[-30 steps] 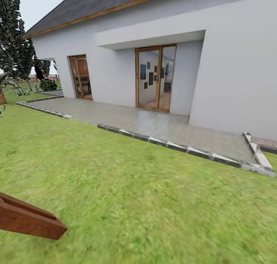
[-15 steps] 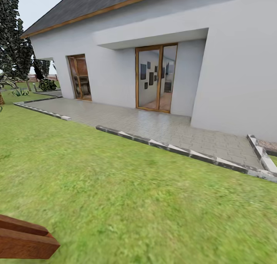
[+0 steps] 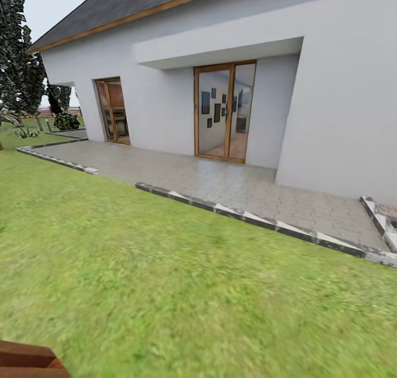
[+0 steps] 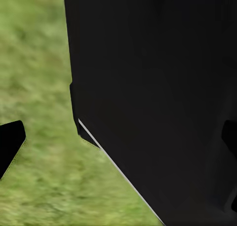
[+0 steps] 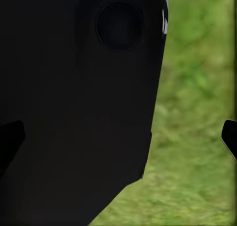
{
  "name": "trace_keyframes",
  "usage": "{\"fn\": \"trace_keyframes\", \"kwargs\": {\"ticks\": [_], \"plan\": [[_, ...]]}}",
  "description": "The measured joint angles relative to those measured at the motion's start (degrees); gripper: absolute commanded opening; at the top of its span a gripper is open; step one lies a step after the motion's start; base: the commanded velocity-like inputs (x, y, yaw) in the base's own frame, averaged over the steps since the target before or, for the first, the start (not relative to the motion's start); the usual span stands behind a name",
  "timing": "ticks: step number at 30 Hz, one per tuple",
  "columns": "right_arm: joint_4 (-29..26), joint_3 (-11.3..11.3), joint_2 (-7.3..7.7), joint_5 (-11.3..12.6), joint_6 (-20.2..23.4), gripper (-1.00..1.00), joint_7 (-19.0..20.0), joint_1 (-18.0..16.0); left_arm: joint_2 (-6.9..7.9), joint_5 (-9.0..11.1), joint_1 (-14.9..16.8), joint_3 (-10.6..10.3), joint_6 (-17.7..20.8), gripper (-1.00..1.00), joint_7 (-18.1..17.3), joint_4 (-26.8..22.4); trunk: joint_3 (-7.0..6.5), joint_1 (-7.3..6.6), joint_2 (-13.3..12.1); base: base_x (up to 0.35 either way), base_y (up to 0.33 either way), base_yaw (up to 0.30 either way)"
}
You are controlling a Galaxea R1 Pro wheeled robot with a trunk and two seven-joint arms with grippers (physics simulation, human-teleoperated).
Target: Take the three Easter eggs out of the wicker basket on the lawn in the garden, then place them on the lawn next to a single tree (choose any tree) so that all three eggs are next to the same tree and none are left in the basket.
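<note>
Step in hand, as I judge it: transit, searching for the wicker basket. Ahead: lawn (image 3: 182, 290), paved patio (image 3: 220, 179), white house (image 3: 220, 64); a tree (image 3: 19, 64) far off. Each tool's fingertips frame grass; released or clenched, I cannot tell. Next: turn until the basket appears.

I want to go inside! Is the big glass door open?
Cannot tell. The glass door shows framed pictures and a floor inside, and both wooden-framed panels look flush.

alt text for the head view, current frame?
A mottled green grass lawn fills the foreground, running up to a grey paved patio with a stone kerb. Behind it stands a white-walled house with wood-framed glass doors. A dark-leaved tree is at far left, a reddish-brown wooden corner at bottom left.
</note>
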State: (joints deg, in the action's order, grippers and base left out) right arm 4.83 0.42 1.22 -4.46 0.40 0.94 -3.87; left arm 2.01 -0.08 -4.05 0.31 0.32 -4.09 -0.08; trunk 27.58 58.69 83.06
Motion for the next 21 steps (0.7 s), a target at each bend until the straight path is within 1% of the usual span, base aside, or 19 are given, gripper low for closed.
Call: {"fn": "trace_keyframes", "kwargs": {"ticks": [21], "plan": [[0.0,0.0,0.0,0.0,0.0,1.0,0.0,0.0,0.0,0.0,0.0,0.0,0.0,1.0,0.0,0.0,0.0,0.0,0.0,0.333,0.0,0.0]]}}
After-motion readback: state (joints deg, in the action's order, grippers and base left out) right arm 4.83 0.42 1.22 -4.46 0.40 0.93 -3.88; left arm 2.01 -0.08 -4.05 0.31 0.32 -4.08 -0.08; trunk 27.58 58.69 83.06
